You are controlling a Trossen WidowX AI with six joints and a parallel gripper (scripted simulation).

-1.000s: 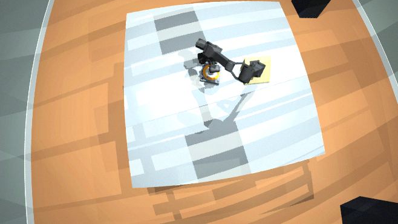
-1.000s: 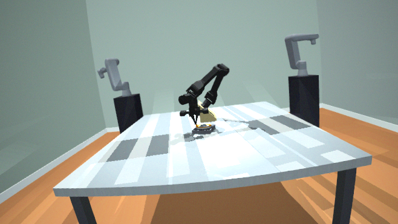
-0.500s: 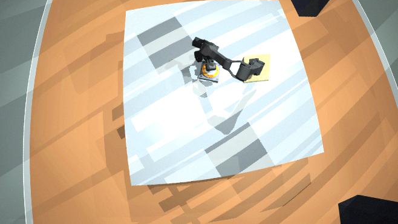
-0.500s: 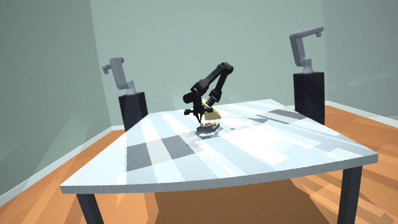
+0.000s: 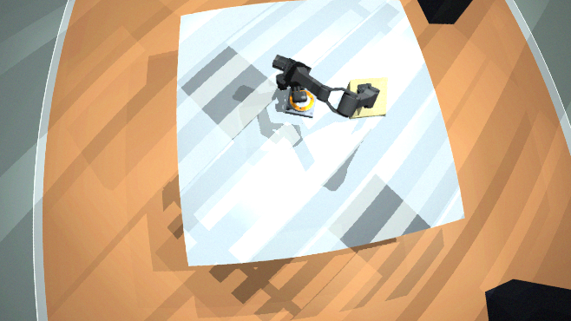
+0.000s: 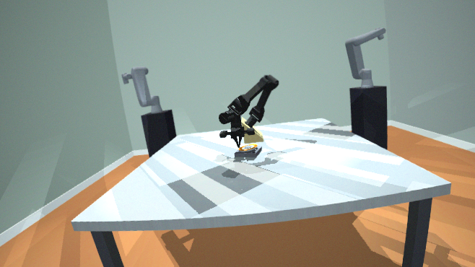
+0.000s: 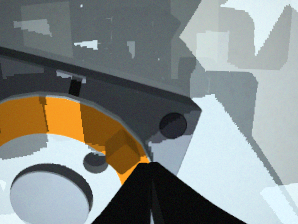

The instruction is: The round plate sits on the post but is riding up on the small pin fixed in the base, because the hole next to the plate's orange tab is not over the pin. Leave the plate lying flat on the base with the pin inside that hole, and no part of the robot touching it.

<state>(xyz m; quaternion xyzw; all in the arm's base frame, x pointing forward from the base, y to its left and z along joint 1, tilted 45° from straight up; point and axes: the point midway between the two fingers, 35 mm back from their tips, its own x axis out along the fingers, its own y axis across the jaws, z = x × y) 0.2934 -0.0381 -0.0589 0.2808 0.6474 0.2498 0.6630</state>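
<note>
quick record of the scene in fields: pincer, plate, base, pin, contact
pincer: shut, holding nothing, tips pointing down at the plate's rim
plate: round, white with an orange ring, large centre hole, on the base
base: dark grey block on the table
pin: not identifiable
small hole in plate: just inside the ring, near the tips
contact: cannot tell whether the tips touch the plate

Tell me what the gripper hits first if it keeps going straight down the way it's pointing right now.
Most likely the round plate. The shut gripper points down with its tips at the plate's orange rim, over the base. Depth is unclear; it may already touch the rim.
</note>
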